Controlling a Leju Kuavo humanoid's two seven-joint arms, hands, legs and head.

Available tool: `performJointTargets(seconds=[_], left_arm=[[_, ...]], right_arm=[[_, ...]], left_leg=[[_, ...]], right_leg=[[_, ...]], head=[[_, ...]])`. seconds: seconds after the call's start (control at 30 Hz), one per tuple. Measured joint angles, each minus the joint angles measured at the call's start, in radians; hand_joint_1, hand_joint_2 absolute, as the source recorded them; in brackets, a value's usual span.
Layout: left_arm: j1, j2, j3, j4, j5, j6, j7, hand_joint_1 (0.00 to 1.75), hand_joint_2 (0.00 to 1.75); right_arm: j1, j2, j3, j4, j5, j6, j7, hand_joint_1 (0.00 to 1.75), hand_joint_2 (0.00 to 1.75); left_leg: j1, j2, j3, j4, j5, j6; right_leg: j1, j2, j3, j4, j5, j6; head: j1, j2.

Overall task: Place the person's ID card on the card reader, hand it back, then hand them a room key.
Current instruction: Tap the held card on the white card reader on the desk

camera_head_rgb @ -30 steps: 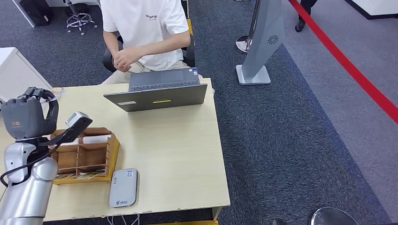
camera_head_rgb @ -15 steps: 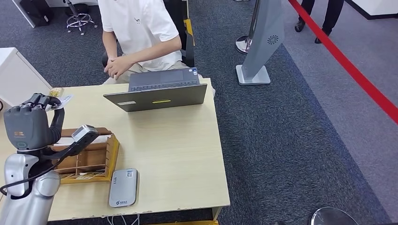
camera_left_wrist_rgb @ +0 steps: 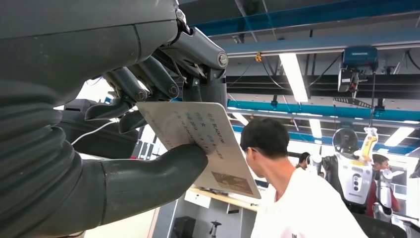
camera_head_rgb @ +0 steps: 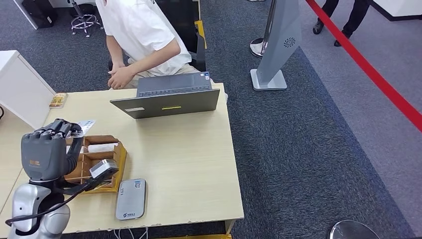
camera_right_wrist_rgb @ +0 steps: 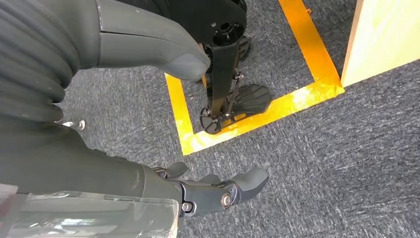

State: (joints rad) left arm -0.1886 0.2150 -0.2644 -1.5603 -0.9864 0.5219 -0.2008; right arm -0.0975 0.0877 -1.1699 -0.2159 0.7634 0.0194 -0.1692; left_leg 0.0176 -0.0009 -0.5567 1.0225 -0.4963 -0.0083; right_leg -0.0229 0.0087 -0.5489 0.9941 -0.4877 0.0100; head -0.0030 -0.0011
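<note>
Bare desk (camera_head_rgb: 189, 149) right of card reader (camera_head_rgb: 131, 199); organiser (camera_head_rgb: 94, 164) left.

Taking the wooden organizer (camera_head_rgb: 99, 164) as landmark: it sits on the table (camera_head_rgb: 189, 159) near the robot's left front corner. The card reader (camera_head_rgb: 131, 199) lies just beside it, toward the robot and slightly right. The left hand (camera_head_rgb: 47, 154) hovers over its left part, pinching the ID card (camera_left_wrist_rgb: 200, 144) (thumb under, fingers above). Behind it and to the right stands the laptop (camera_head_rgb: 166, 97); the person (camera_head_rgb: 144, 40) sits behind that.
</note>
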Motion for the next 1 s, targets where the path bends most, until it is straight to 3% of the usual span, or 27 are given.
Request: performJointTargets(seconds=[0.43, 0.63, 1.0], left_arm=[[0.038, 0.000, -0.014, -0.018, -0.011, -0.008, 0.000, 1.75, 1.75], [0.129, -0.010, -0.061, -0.024, -0.024, -0.030, -0.004, 1.75, 1.75], [0.182, -0.024, -0.089, -0.021, -0.028, -0.036, -0.005, 1.75, 1.75]], right_arm=[[0.000, 0.000, -0.004, 0.000, -0.008, -0.001, 0.000, 0.00, 1.75], [0.001, 0.000, -0.018, 0.000, -0.013, -0.001, 0.002, 0.00, 1.75], [0.001, 0.000, -0.020, 0.000, -0.014, -0.001, 0.003, 0.00, 1.75]], left_leg=[[0.000, 0.000, 0.000, 0.000, 0.000, 0.000], [0.000, 0.000, 0.000, 0.000, 0.000, 0.000], [0.000, 0.000, 0.000, 0.000, 0.000, 0.000]], right_leg=[[0.000, 0.000, 0.000, 0.000, 0.000, 0.000], [0.000, 0.000, 0.000, 0.000, 0.000, 0.000], [0.000, 0.000, 0.000, 0.000, 0.000, 0.000]], head=[[0.000, 0.000], [0.000, 0.000], [0.000, 0.000]])
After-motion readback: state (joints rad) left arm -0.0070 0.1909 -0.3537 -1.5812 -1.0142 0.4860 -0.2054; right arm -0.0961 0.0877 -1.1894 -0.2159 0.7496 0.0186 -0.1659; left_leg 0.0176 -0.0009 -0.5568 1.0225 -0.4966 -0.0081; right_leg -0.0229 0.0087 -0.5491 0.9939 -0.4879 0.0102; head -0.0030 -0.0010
